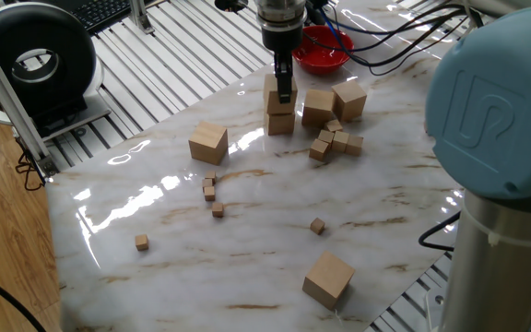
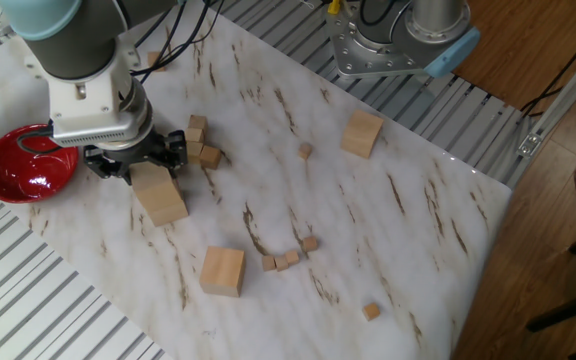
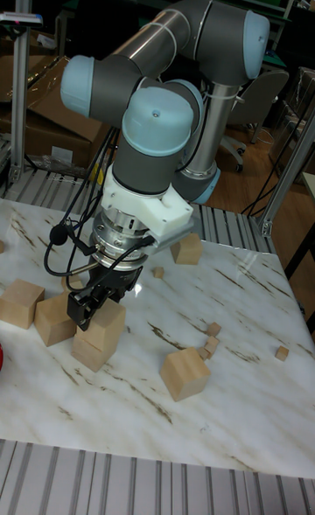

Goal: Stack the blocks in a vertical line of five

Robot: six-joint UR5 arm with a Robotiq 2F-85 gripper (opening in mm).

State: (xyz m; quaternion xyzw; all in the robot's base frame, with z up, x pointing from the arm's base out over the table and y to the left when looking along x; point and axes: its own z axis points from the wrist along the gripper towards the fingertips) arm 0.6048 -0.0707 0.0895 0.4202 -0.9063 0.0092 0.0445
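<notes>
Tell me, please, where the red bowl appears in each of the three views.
One fixed view: the red bowl is at the top centre, behind the gripper.
The other fixed view: it is at the far left, beside the gripper.
Tall fixed view: only a red sliver at the left edge.
Shared landmark: the two-block stack under the gripper.

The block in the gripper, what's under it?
The held block sits on another large block, which rests on the table. The gripper covers part of its top; their contact face is hidden.
</notes>
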